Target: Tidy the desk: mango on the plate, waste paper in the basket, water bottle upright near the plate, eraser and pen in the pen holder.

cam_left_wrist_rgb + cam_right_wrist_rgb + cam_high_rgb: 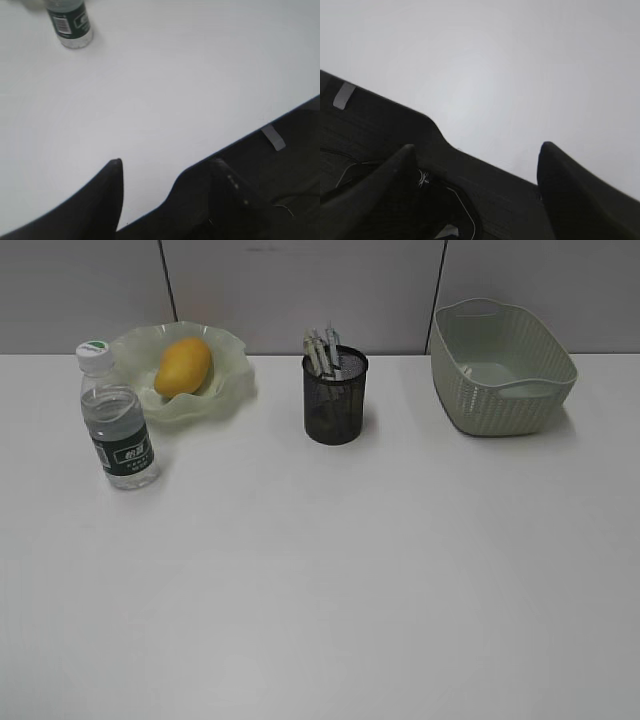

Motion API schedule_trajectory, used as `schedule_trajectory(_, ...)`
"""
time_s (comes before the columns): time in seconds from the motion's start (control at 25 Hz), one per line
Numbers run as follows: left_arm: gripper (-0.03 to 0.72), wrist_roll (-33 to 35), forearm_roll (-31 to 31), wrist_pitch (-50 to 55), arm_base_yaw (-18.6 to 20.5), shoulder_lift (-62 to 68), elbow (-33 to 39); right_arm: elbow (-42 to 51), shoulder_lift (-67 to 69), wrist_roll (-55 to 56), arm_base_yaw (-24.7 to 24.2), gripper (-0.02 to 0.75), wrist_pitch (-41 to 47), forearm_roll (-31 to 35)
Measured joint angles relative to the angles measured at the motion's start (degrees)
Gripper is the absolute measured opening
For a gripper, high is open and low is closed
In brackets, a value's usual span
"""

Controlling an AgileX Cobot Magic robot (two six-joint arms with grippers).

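Left wrist view: my left gripper [167, 167] stands with its fingers spread, nothing between them, hanging over the near edge of the desk [165, 80] where white top meets dark floor. Right gripper [475, 150] likewise parted and empty, also at the near edge, bare tabletop ahead.

Outward: water bottle [117, 418] upright just beside the plate [225, 375]; its base shows at the top of the left wrist view. Mango [183, 366] lies in the plate. Pen holder [335, 397] stands mid-desk at the back, pale sticks poking out; I cannot tell pen from eraser. Basket [500, 380] at back right; its floor looks bare, but paper could hide behind the near wall.

Judgement: task reads as finished or nearly so; both arms still moving. Next move, if any, is a check of the basket.

Room: wide front and middle of desk free. All objects line the back, near the wall.
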Motion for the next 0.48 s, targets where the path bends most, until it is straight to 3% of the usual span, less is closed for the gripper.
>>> schedule_trajectory(0.12,0.414,0.0,0.0,0.0,5.4,-1.2,0.0,0.0,-3.9,0.0,-2.9,0.581,0.1,0.0)
schedule_trajectory(0.48,0.394,0.0,-0.2,0.0,28.4,-8.9,0.0,0.0,-17.5,0.0,-20.2,0.581,0.1,0.0)
